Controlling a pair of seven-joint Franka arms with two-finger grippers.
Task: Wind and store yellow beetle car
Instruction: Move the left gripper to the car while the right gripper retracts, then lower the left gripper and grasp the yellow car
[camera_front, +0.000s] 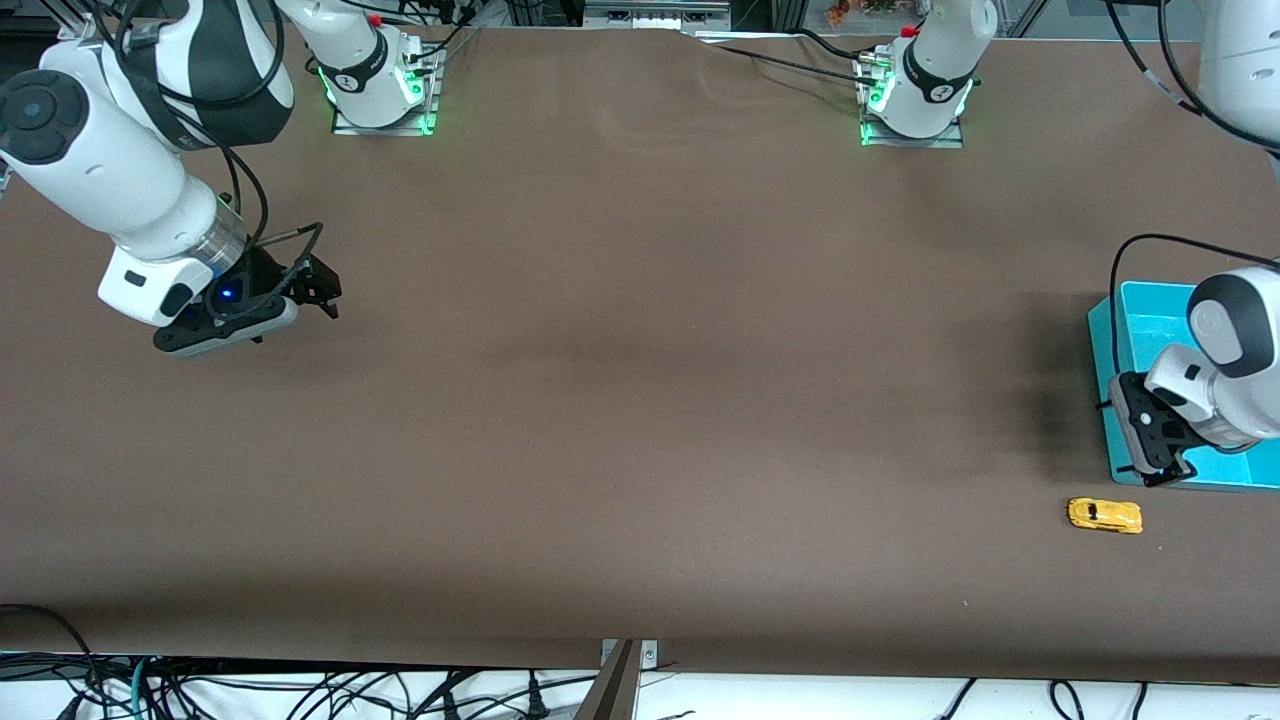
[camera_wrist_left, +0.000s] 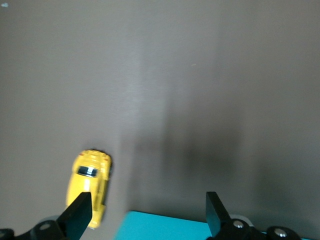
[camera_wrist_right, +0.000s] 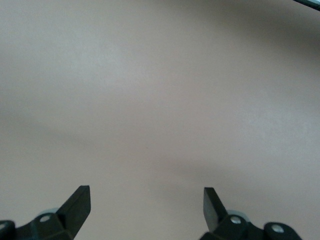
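Note:
The yellow beetle car (camera_front: 1104, 515) lies on the brown table at the left arm's end, just nearer to the front camera than a teal bin (camera_front: 1130, 330). In the left wrist view the car (camera_wrist_left: 90, 184) sits beside one finger, outside the open jaws. My left gripper (camera_front: 1160, 470) (camera_wrist_left: 146, 212) is open and empty, low over the bin's near corner (camera_wrist_left: 165, 227). My right gripper (camera_front: 318, 290) (camera_wrist_right: 146, 207) is open and empty, waiting above bare table at the right arm's end.
The teal bin stands at the table edge at the left arm's end, partly covered by the left arm. The arm bases (camera_front: 380, 95) (camera_front: 912, 105) stand along the far edge. Cables hang below the table's near edge (camera_front: 640, 665).

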